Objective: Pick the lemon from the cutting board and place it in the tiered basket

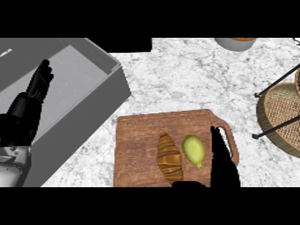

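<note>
A yellow-green lemon [194, 150] lies on the wooden cutting board [139, 132], right of a brown croissant [169, 158]. My right hand [222, 160] hovers over the board's right side, just right of the lemon, its fingers straight and pointing away from me; it holds nothing. The wicker tiered basket [287, 118] with dark metal legs stands at the right edge. My left hand [29, 105] rests open at the left, fingers up, over a grey open-topped box.
A grey open-topped box [81, 88] fills the left side. A round container [238, 43] sits at the top edge. White marble counter [191, 79] lies between the board and the basket.
</note>
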Available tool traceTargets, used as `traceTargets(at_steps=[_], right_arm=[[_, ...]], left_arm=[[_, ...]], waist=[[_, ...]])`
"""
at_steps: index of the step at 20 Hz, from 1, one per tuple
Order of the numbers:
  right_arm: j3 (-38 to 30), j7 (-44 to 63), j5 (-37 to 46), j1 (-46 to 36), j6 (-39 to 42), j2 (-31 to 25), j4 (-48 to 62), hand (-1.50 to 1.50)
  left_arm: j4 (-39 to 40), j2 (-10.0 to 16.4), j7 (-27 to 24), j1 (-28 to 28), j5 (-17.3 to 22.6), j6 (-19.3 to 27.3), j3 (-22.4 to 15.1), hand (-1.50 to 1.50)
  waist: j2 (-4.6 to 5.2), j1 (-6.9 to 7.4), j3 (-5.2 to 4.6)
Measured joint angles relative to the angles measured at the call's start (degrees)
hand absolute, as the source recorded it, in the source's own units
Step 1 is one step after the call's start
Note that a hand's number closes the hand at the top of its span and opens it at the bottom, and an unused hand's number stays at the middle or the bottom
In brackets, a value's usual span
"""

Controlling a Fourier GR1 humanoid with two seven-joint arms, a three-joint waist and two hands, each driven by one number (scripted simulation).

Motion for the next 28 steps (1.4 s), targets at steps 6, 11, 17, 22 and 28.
traceTargets(at_steps=[6, 11, 17, 22, 28], right_arm=[[-1.59, 0.32, -3.31, -5.32, 0.69, 0.22, 3.78, -1.50], [-0.47, -1.49, -5.62, -7.93, 3.06, -0.61, 7.63, 1.50], [0.23, -2.50, -2.40, -11.31, 4.32, -1.86, 10.56, 1.50], [1.79, -2.62, -3.76, -10.31, 1.40, -0.40, 9.46, 1.50], [4.52, 9.02, -0.63, -18.02, 8.43, 0.22, 15.00, 1.50]], left_arm=[[0.26, -0.22, -0.25, -0.21, 0.14, -0.84, 0.25, 0.00], [0.28, -0.40, 0.04, -0.31, -0.40, -0.85, 0.23, 0.00], [0.53, -0.55, -0.01, -0.21, -0.54, -0.99, 0.68, 0.00], [0.36, -0.63, -0.38, 0.23, -0.68, -1.16, 1.05, 0.00], [-0.09, -0.87, 0.37, -0.71, -1.05, -1.58, 0.48, 0.00]], waist=[[0.01, 0.16, 0.02], [-0.02, 0.32, -0.06], [-0.20, 0.08, -0.08], [-0.20, -0.22, 0.09], [0.30, 1.05, -0.21]])
